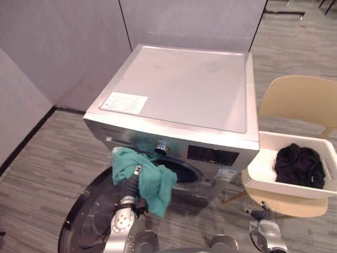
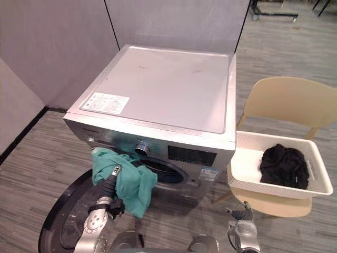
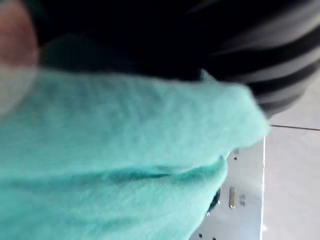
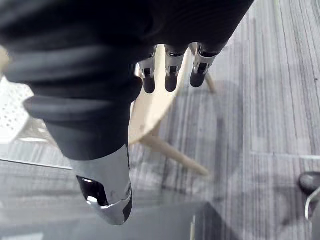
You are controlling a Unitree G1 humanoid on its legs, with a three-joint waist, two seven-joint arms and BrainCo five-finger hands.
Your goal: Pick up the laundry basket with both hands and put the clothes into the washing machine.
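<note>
Left hand (image 1: pixel 136 174) lifting a teal cloth (image 1: pixel 158 184) at the washing machine's (image 1: pixel 179 89) open front.
The cloth drapes over the hand (whether its fingers are clamped cannot be told). The white basket (image 1: pixel 263 179) sits on a beige chair (image 1: pixel 300 97) beside the machine, a black garment (image 1: pixel 299 164) inside. The right hand (image 1: pixel 261 215) hangs low, fingers (image 4: pixel 171 80) relaxed, apart, holding nothing.
</note>
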